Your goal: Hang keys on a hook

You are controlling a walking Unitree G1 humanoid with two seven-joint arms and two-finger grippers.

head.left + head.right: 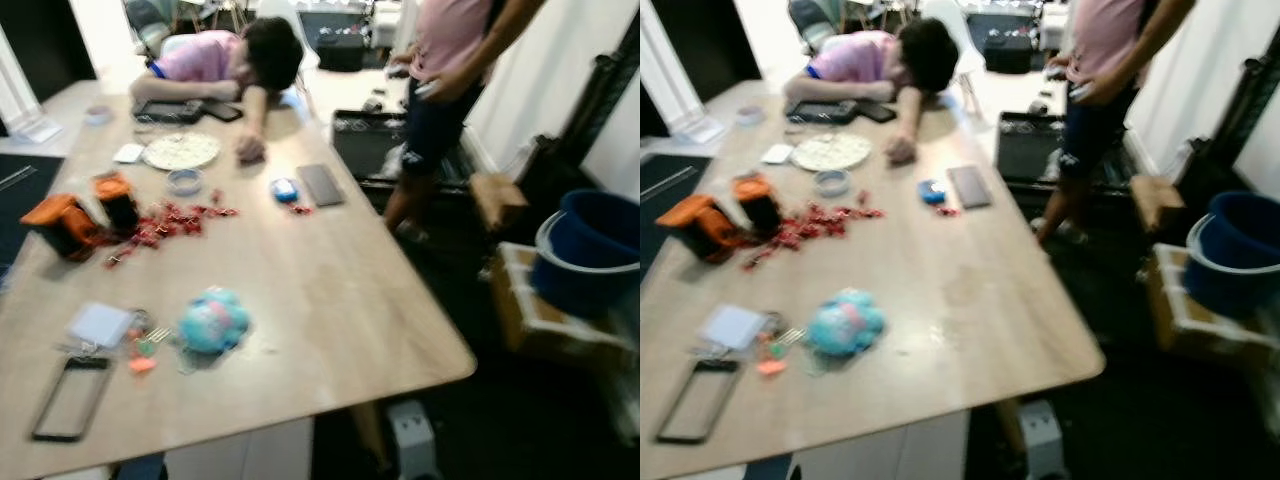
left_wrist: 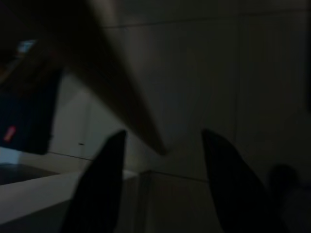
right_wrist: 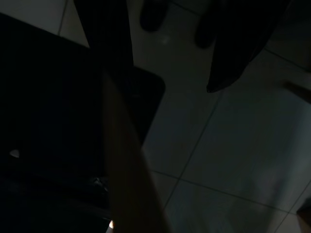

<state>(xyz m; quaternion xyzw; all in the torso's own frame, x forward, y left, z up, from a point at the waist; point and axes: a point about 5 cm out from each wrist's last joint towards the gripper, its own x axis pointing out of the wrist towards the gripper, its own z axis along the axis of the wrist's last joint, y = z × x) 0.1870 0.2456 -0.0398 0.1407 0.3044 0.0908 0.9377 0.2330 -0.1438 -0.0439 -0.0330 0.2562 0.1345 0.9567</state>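
Observation:
A bunch of keys (image 1: 148, 338) with small coloured tags lies near the front left of the wooden table (image 1: 330, 300). It touches a fluffy turquoise and pink ball (image 1: 213, 320). Both arms hang low beside the table. The left wrist view is dark: my left gripper (image 2: 163, 133) is open, its fingers (image 2: 99, 189) apart over a pale floor by the table's edge. In the right wrist view my right gripper (image 3: 167, 77) is open too, above floor tiles, with nothing between its fingers.
A clear phone case (image 1: 70, 397) and white card (image 1: 100, 324) lie beside the keys. Orange items (image 1: 62, 222), red-wrapped sweets (image 1: 170, 222), a plate (image 1: 181, 151) and phone (image 1: 321, 184) sit further back. One person (image 1: 235, 55) slumps over the far end; another (image 1: 445, 70) stands right. Blue bucket (image 1: 590, 250) on boxes.

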